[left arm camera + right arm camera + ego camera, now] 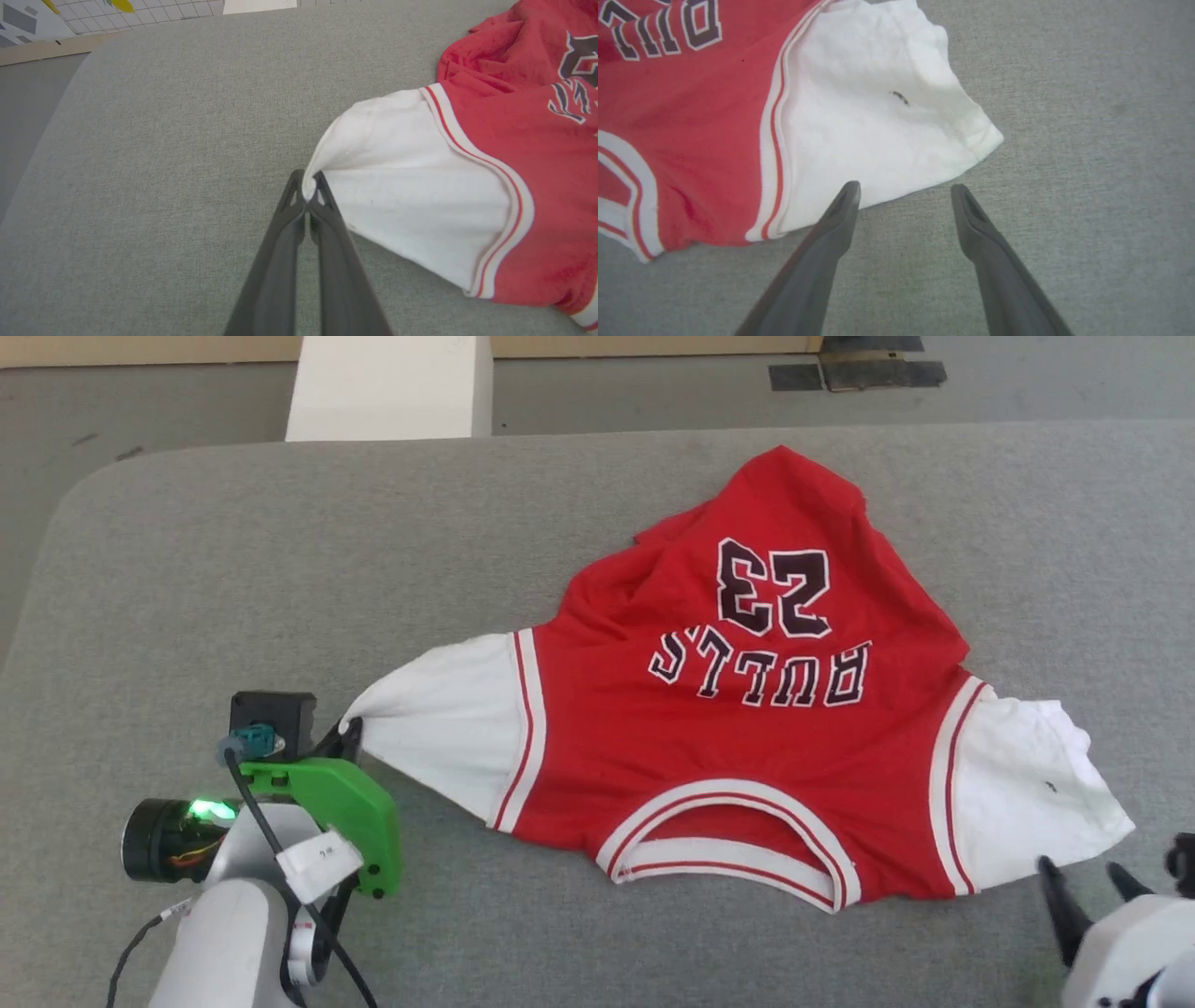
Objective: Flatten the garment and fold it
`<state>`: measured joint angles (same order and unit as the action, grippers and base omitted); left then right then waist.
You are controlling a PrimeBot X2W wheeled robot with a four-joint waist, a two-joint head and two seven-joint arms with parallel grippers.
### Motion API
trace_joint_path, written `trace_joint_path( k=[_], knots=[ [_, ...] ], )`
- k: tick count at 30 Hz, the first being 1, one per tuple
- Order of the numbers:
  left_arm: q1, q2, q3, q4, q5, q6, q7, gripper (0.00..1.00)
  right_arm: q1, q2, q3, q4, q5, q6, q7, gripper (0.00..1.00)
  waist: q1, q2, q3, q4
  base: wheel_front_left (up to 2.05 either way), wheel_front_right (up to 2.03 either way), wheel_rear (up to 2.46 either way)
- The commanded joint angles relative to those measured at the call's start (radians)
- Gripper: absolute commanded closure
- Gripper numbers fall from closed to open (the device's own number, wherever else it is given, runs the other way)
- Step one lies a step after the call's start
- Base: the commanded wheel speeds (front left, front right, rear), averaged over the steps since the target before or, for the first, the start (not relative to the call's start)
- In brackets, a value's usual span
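A grey fabric surface (280, 569) fronts grey floor (607, 392); the garment (728, 737) reads "BULLS 23", the left pincer (309, 184) clenching its white sleeve (402, 186), the right pincer (906, 188) spread, holding nothing.

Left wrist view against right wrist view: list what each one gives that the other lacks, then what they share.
Left wrist view: the left gripper shut on the tip of one white sleeve, which is drawn to a point; a patterned panel beyond the table edge.
Right wrist view: the right gripper open at the hem of the other sleeve, which lies loose with a dark speck; part of the collar.
Both: the red garment, its black lettering, the grey table.
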<state>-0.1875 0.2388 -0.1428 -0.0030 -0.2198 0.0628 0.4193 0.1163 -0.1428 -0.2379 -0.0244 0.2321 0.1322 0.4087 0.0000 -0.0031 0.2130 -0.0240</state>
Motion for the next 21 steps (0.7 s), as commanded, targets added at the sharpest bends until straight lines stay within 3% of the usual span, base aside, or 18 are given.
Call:
trace_joint_path(
  k=[1,7,21],
  knots=[
    [0.015,-0.004,0.000,-0.018,0.002,0.007,-0.006,1.00,0.004,-0.013,-0.013,-0.013,0.003,-0.002,0.035,0.00,0.0000,0.0031,-0.003,0.015,0.00,0.00,0.00],
    [0.045,-0.006,-0.018,-0.082,0.003,0.010,0.010,1.00,-0.052,-0.026,-0.096,-0.020,-0.037,-0.002,0.154,0.00,0.0000,0.0031,0.008,0.035,0.00,0.00,0.00],
    [0.034,-0.010,-0.080,-0.133,-0.010,-0.020,0.060,1.00,-0.201,-0.172,-0.038,0.114,-0.058,-0.002,0.371,0.00,0.0000,0.0031,0.070,0.068,0.00,0.00,0.00]
  ],
)
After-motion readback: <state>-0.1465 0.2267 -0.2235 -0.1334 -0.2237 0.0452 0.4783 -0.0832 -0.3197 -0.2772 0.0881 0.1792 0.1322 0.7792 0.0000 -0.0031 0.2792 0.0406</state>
